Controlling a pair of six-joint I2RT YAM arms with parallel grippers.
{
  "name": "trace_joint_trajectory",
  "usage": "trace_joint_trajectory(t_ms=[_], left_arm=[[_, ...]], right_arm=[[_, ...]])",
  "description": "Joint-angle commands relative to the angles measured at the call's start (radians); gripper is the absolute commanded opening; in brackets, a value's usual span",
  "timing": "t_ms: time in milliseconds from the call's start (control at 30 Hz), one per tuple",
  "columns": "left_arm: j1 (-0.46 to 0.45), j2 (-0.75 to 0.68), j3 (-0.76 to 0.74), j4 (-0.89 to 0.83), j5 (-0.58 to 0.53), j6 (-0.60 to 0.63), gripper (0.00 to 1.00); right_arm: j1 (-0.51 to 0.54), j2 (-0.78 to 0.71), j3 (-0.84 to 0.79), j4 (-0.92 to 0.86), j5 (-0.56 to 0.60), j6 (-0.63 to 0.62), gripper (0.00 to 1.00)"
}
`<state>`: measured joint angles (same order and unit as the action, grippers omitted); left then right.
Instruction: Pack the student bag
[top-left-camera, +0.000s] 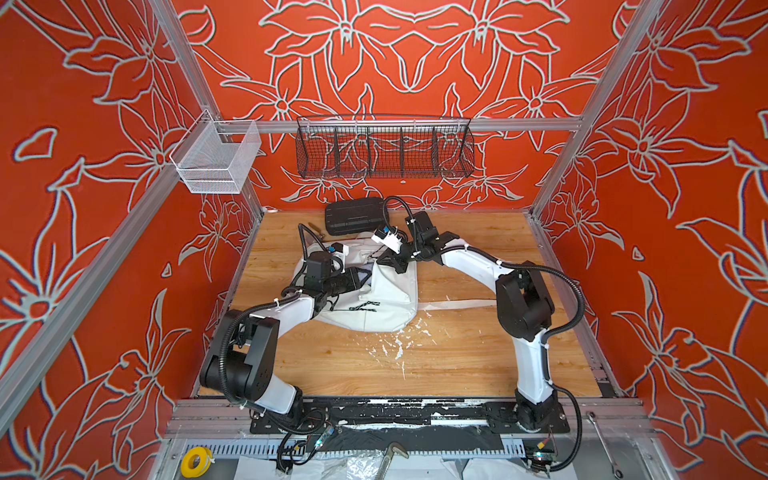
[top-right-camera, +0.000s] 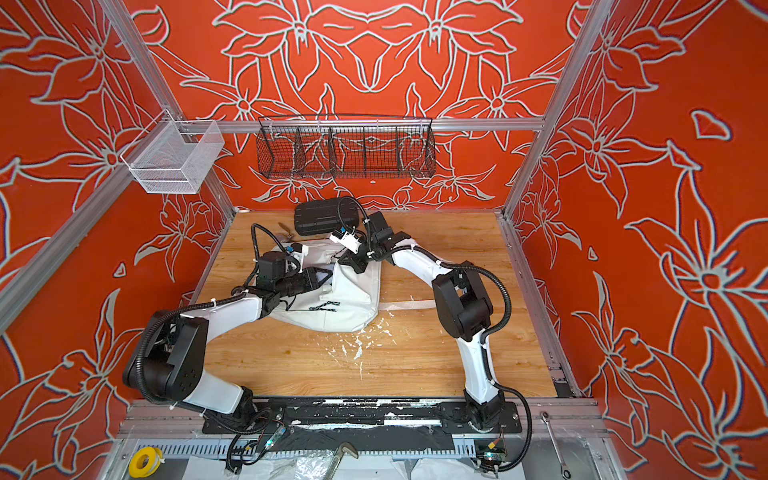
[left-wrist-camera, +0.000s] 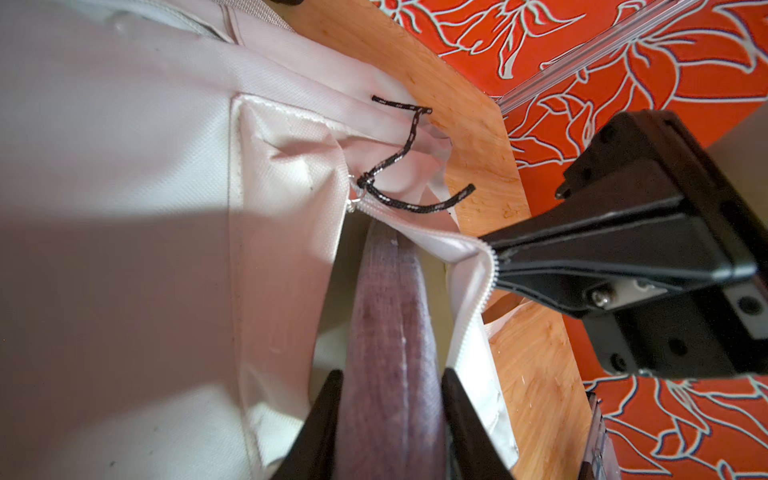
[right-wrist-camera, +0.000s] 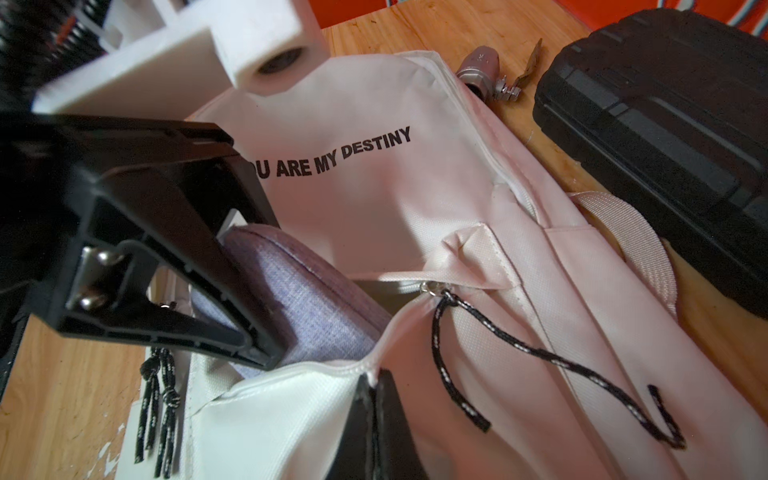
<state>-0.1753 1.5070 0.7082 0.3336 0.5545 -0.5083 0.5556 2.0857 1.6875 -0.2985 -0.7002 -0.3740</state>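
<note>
Left wrist view first. Shows the left claw (left-wrist-camera: 390, 384) pinching a flat mauve woven-fabric pouch (left-wrist-camera: 386, 299) edge-on, jaws part-way apart with the pouch filling the gap. Shows too the right claw (left-wrist-camera: 496, 259) pressed together on the toothed zip edge (left-wrist-camera: 478, 303) of the large white fabric student bag (left-wrist-camera: 124, 208), holding that lip up and away. Confirmed from right wrist view: same pinch on the white lip.

Bag position, both top views: flat on the wooden desk (top-left-camera: 457, 357), mid-rear, between the two arms, just in front of a black ribbed hard case (top-left-camera: 356, 216). Touching the case or apart: cannot tell.

Key relation: mouth of front pocket straight ahead of left claw, along its reach. Long axis of pouch in line with that reach, leading end within the opening, trailing end in the jaws. Black-and-white cord zip pull (left-wrist-camera: 399, 158) at the far corner of the opening, beside the pouch's path, not across it.

Judged step: feeding pouch into front pocket. Only left arm placed to push; right arm tied up as lip-holder. Judged need: advance along the pouch's own axis, thin side to the slot, release once deep. Risk: corner snagging on zip teeth if the right pinch slips.
</note>
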Motion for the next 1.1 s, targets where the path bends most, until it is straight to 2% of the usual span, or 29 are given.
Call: trace_joint_trajectory(t_ms=[0, 133, 200, 267, 467, 567, 700, 833, 1067], left_arm=[[-0.009, -0.033, -0.030, 0.043, -0.040, 0.014, 0.00], [-0.023, 0.017, -0.045, 0.145, -0.115, -0.034, 0.02], [-0.042, 0.057, -0.030, 0.168, -0.137, -0.053, 0.15], [-0.067, 0.086, 0.008, 0.120, -0.138, -0.045, 0.36], [-0.090, 0.017, 0.019, -0.066, -0.184, 0.035, 0.60], [-0.090, -0.025, 0.064, -0.238, -0.196, 0.100, 0.63], [-0.089, -0.066, 0.093, -0.335, -0.193, 0.136, 0.89], [-0.066, -0.061, 0.172, -0.491, -0.234, 0.161, 0.94], [0.035, -0.101, 0.224, -0.569, -0.218, 0.212, 0.89]], right_arm=[[-0.005, -0.026, -0.005, 0.079, -0.141, 0.045, 0.00], [-0.002, -0.024, -0.018, 0.129, -0.233, 0.066, 0.00], [-0.003, -0.011, -0.004, 0.114, -0.231, 0.069, 0.00], [-0.003, -0.004, 0.013, 0.085, -0.209, 0.049, 0.00], [-0.027, 0.006, 0.036, 0.041, -0.195, 0.004, 0.00], [-0.040, 0.005, 0.031, 0.040, -0.196, -0.007, 0.00], [-0.045, 0.002, 0.028, 0.028, -0.211, -0.038, 0.00], [-0.045, -0.003, 0.026, 0.007, -0.210, -0.066, 0.00], [-0.045, -0.013, -0.012, 0.032, -0.220, -0.077, 0.00]])
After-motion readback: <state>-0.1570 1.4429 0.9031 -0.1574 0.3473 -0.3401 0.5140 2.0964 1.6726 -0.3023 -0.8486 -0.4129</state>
